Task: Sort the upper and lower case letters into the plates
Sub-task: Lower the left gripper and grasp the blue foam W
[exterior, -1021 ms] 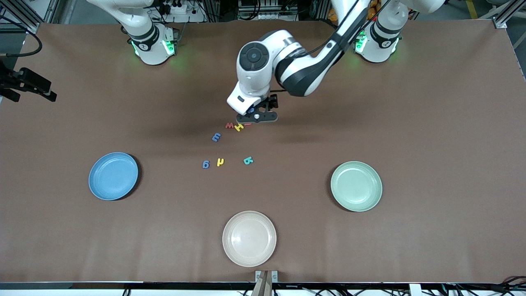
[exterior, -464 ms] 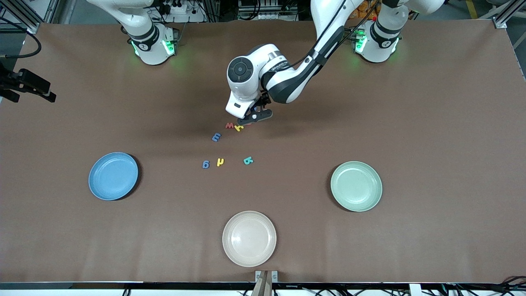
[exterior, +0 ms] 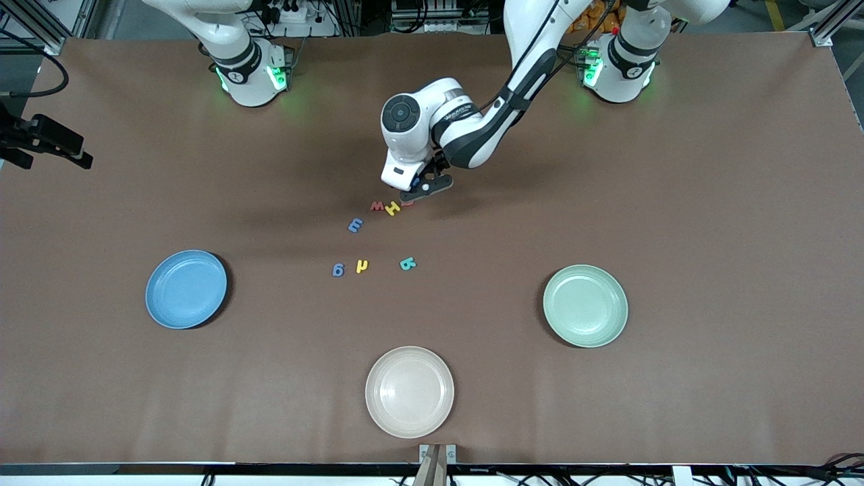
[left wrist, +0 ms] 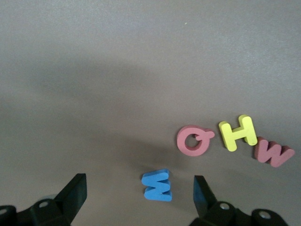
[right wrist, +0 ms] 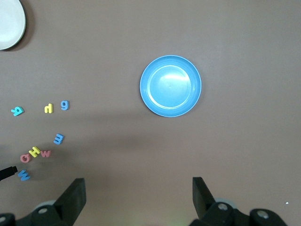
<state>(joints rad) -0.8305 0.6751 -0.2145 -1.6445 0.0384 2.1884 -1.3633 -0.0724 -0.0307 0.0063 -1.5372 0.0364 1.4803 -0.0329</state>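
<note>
The left gripper [left wrist: 136,200] was held open low over the blue M [left wrist: 156,185], which lay between its fingers at lower centre.

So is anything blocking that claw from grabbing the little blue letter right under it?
Nothing visible does. The left gripper hangs open straight over the blue M, fingers either side of it, with bare table around. The pink Q lies apart beside it.
</note>
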